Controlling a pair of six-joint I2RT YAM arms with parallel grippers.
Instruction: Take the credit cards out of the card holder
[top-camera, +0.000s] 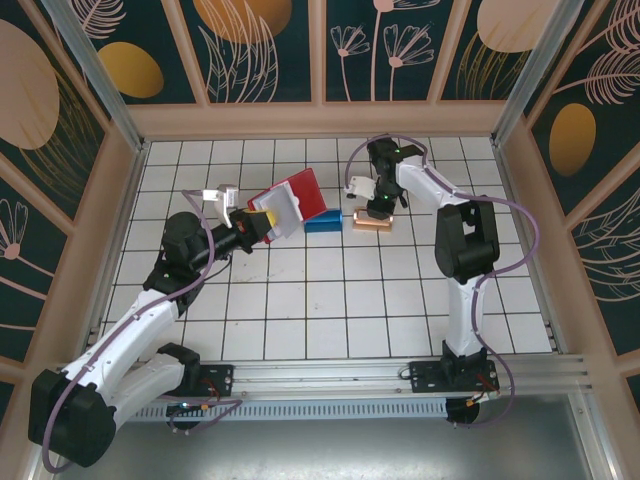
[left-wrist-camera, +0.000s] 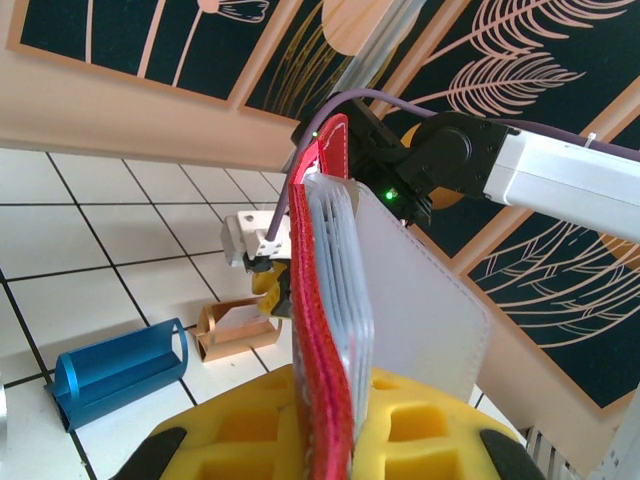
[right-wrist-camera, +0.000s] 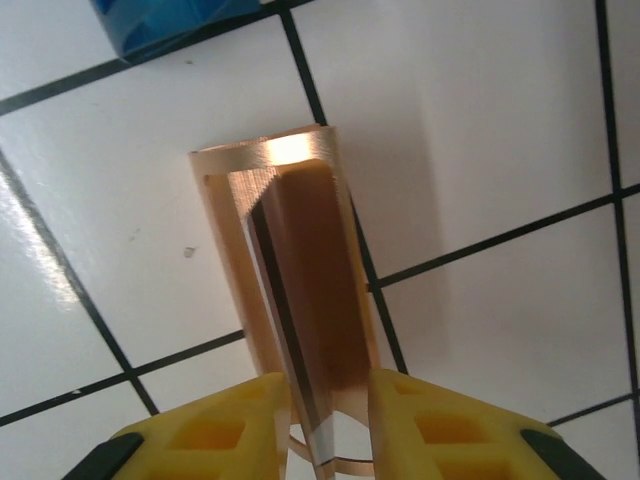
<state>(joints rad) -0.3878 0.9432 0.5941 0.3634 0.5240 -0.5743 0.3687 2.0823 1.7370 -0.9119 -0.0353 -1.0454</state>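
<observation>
Above the far middle of the table, the left gripper is clamped on the lower edge of the wallet, holding it upright and clear of the tiles. One of the wallet's clear sleeves stands fanned open. To the right, the right gripper sits over the copper block, fingers a little apart and pinching nothing. The dark card stands on edge in the block, close against one finger and clear of the other. Risks: a skewed lift by the right gripper may let that near finger drag the dark card out or tip the block, which looks light. The fanned sleeve looks bound in, so no tilt or jolt of the wallet should drop it to the table. Pulling on it while the wallet is held by one edge may swivel the wallet in the pads. Whether other cards sit in the pockets, I cannot tell.
</observation>
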